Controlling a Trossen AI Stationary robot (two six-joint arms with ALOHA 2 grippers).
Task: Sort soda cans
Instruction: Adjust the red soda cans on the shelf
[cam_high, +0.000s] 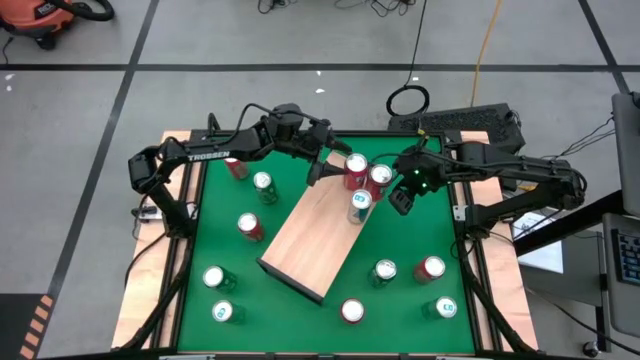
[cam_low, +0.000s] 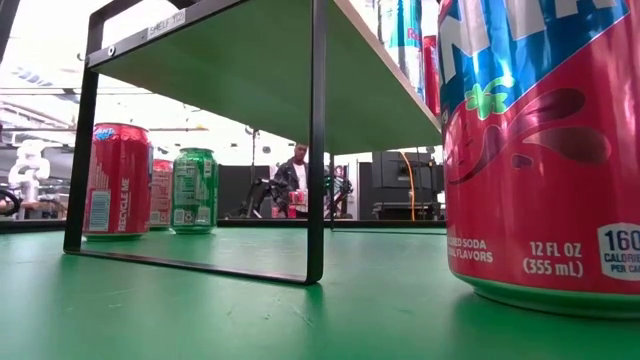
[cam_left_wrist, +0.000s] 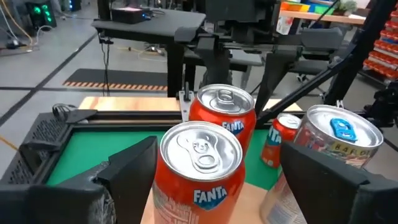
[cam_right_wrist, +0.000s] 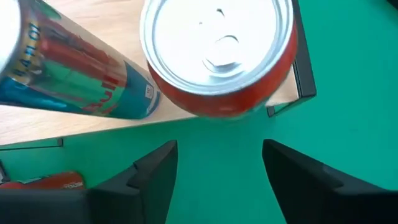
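Fingers, left: the left gripper's (cam_high: 320, 172) fingers (cam_left_wrist: 127, 177) stand wide, one on each side of a red soda can (cam_left_wrist: 201, 168), and grip nothing.
Fingers, right: the right gripper's (cam_high: 400, 198) fingers (cam_right_wrist: 155, 171) are apart with only green table between them; a red can (cam_right_wrist: 217, 56) stands just past their tips.
Soda cans on the board: two red (cam_high: 356, 165) (cam_high: 380, 176) and one teal (cam_high: 360, 203), bunched at the end of the wooden board (cam_high: 310, 235) nearest the table's far edge.
Soda cans on the table: nine more stand around the board. Toward the left edge are a green one (cam_high: 263, 184) and a red one (cam_high: 250, 226). Toward the near edge are a red one (cam_high: 352, 311) and a teal one (cam_high: 444, 308).
High view only: the board lies slantwise across the middle of the table (cam_high: 400, 325), with both arms meeting at its far end.
Low view only: the board is a shelf raised on a black frame (cam_low: 317, 140) (not clear from above); a red can (cam_low: 117, 180) and a green can (cam_low: 194, 190) show beneath it.
In the way: a large red can (cam_low: 545, 150) fills the low view's right side.
Around: a person (cam_low: 292, 180) is in the room beyond the table.
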